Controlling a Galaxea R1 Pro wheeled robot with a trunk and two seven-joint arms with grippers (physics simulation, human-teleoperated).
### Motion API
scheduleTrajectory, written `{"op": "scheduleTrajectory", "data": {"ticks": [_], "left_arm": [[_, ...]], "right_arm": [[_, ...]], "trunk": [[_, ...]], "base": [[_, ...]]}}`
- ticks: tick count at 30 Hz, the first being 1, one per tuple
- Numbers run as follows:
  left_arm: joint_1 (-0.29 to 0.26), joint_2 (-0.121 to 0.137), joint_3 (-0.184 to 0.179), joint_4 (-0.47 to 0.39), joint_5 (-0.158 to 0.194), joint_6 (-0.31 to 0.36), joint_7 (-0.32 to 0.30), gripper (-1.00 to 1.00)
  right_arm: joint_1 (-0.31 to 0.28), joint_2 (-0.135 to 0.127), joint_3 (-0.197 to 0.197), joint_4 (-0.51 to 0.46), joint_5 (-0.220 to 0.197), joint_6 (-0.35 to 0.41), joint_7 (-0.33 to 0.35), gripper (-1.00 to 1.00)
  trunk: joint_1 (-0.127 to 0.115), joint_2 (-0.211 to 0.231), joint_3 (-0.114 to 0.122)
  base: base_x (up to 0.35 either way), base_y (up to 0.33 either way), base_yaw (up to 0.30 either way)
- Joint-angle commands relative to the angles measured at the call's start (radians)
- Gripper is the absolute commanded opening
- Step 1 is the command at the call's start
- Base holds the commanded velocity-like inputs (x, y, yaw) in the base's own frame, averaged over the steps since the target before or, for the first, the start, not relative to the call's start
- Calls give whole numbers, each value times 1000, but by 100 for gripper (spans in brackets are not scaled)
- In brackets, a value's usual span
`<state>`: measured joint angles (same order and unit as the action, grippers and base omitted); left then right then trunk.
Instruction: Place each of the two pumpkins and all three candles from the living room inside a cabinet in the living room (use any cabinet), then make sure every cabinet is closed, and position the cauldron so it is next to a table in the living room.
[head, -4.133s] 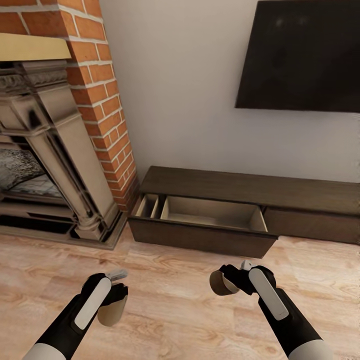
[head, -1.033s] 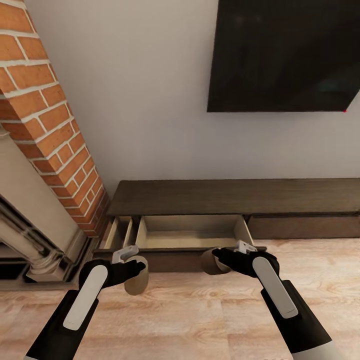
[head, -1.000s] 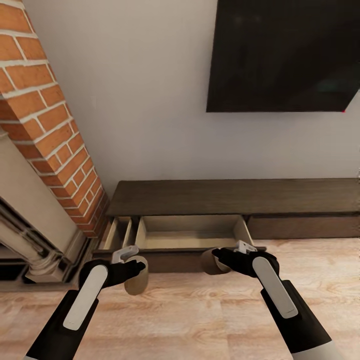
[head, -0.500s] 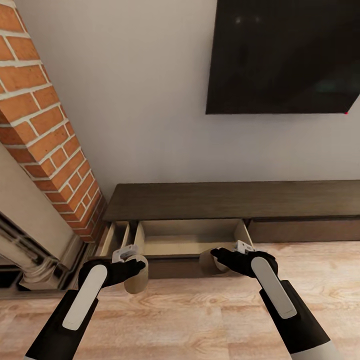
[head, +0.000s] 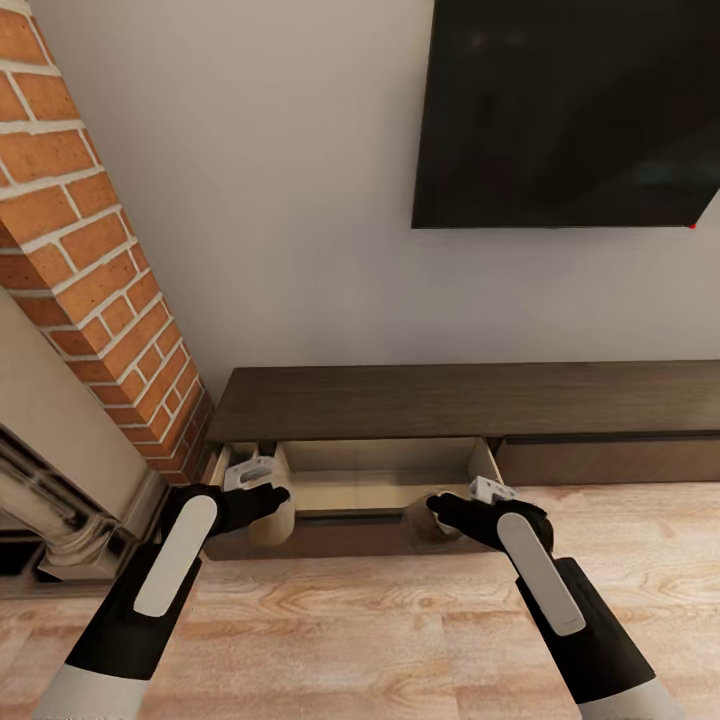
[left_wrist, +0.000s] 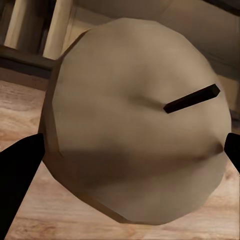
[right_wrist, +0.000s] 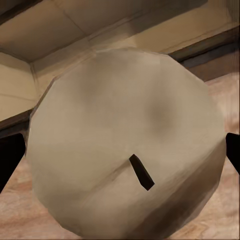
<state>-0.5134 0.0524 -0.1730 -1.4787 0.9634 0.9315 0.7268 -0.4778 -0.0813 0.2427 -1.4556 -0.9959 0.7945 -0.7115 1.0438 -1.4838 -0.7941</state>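
Note:
The cabinet (head: 470, 398) is a long low dark-brown unit against the wall, with one drawer (head: 380, 470) pulled out to show its pale beige inside. My left gripper (head: 268, 496) is shut on a tan candle (head: 272, 522) at the drawer's left front corner. My right gripper (head: 436, 506) is shut on a second candle (head: 420, 524) at the drawer's front edge, towards its right end. In the left wrist view the candle (left_wrist: 135, 125) sits between black fingertips (left_wrist: 20, 170), its dark wick showing. The right wrist view has the other candle (right_wrist: 125, 145) over the drawer's rim.
A brick fireplace column (head: 90, 240) stands at the left, close to the cabinet's end. A dark TV (head: 570, 110) hangs on the wall above. A narrow open compartment (head: 222, 464) lies inside the drawer, at its left end. Wooden floor (head: 380, 630) spreads in front.
The view has closed in on the cabinet. Both arms have reached forward, the left one more, bringing the candles from over the floor to the open drawer's front edge.

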Motion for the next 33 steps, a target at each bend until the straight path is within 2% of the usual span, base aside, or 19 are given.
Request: {"op": "scheduleTrajectory", "data": {"ticks": [1, 3, 5, 8, 11, 14, 16, 22, 24, 25, 28, 33], "left_arm": [[-2, 1, -1, 1, 11, -4, 10, -100], [-3, 0, -1, 9, 10, -18, 9, -100], [-3, -8, -9, 15, 12, -56, 7, -100], [-3, -35, -51, 33, 6, -90, 7, -100], [-4, -47, -107, 51, -32, -120, 6, -100], [-3, -50, -155, 54, -75, -188, 6, -100], [-3, -49, -201, 53, -105, -235, 5, -100], [-2, -49, -249, 43, -134, -281, 1, -100], [-2, -49, -268, 41, -136, -321, 0, -100], [-2, -49, -289, 40, -137, -354, 3, -100], [-2, -46, -322, 39, -139, -389, 7, -100], [-2, -45, -330, 35, -140, -398, 8, -100]], "right_arm": [[-7, 9, 3, -7, 20, 2, -10, -100], [-18, 32, 12, -7, 48, 2, -10, -100], [-22, 44, 35, -7, 69, 0, -9, -100], [-23, 51, 51, -9, 104, -2, -8, -100], [-24, 60, 79, -11, 131, -13, -7, -100], [-24, 63, 126, -13, 142, -51, -7, -100], [-24, 64, 145, -15, 145, -66, -6, -100], [-24, 64, 154, -18, 147, -76, -6, -100], [-24, 64, 154, -19, 148, -80, -6, -100], [-24, 64, 154, -20, 149, -82, -6, -100], [-24, 64, 155, -20, 153, -84, -6, -100], [-24, 62, 154, -21, 154, -91, -7, -100]], "trunk": [[0, 0, -1], [0, 0, -1], [0, 0, -1], [0, 0, -1], [0, 0, -1], [0, 0, -1], [0, 0, -1], [0, 0, -1], [0, 0, -1], [0, 0, -1], [0, 0, -1], [0, 0, -1]], "base": [[0, 0, 0], [0, 0, 0], [0, 0, 0], [0, 0, 0], [0, 0, 0], [0, 0, 0], [0, 0, 0], [0, 0, 0], [0, 0, 0], [0, 0, 0], [0, 0, 0], [0, 0, 0]]}}
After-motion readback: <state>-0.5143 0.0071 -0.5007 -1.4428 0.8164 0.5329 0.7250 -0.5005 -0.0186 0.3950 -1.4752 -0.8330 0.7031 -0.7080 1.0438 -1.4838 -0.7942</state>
